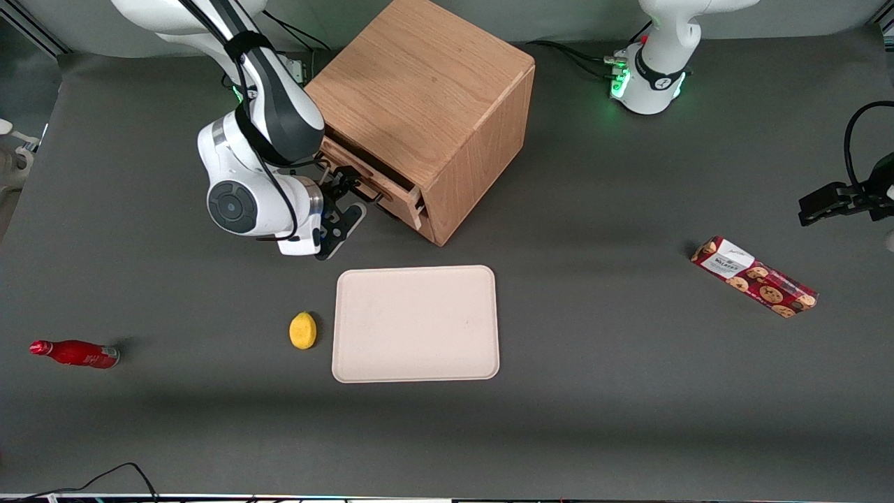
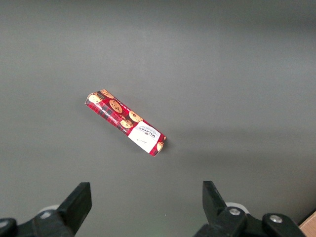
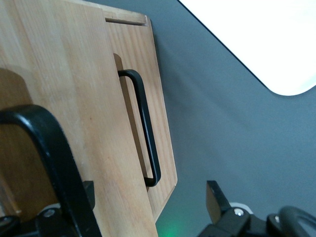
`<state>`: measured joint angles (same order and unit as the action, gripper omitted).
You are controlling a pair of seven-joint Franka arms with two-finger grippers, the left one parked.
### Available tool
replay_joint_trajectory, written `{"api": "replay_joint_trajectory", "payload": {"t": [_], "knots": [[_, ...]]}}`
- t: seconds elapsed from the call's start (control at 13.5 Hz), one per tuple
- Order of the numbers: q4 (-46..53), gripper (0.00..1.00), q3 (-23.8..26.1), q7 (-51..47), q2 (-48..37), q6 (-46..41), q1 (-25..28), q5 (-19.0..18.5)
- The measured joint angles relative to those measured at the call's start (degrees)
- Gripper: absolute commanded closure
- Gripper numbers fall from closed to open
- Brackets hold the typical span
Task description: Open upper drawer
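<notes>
On the grey table, the oak upper drawer [image 1: 377, 183] stands ajar, open end effector [image 1: 347, 201] at its handle.

Even overhead light, soft shadows, overexposed tray [image 3: 266, 39]

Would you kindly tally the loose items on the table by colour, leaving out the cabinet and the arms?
Red: 2, the bottle and the biscuit pack
Yellow: 1, the lemon
Cream: 1, the tray
Total: 4
The gripper is at the upper drawer.

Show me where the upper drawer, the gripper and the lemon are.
upper drawer [image 1: 377, 183]: front view, its oak front.
gripper [image 1: 347, 209]: front view, between its fingertips, at the drawer's handle.
lemon [image 1: 302, 330]: front view, its middle.
</notes>
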<state>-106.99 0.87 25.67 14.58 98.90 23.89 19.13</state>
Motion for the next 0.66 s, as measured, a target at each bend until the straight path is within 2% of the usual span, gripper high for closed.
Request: {"api": "replay_joint_trajectory", "payload": {"t": [0.66], "knots": [[3.78,0.00,-0.37,5.60,3.10,0.09,-5.70,-0.07]]}}
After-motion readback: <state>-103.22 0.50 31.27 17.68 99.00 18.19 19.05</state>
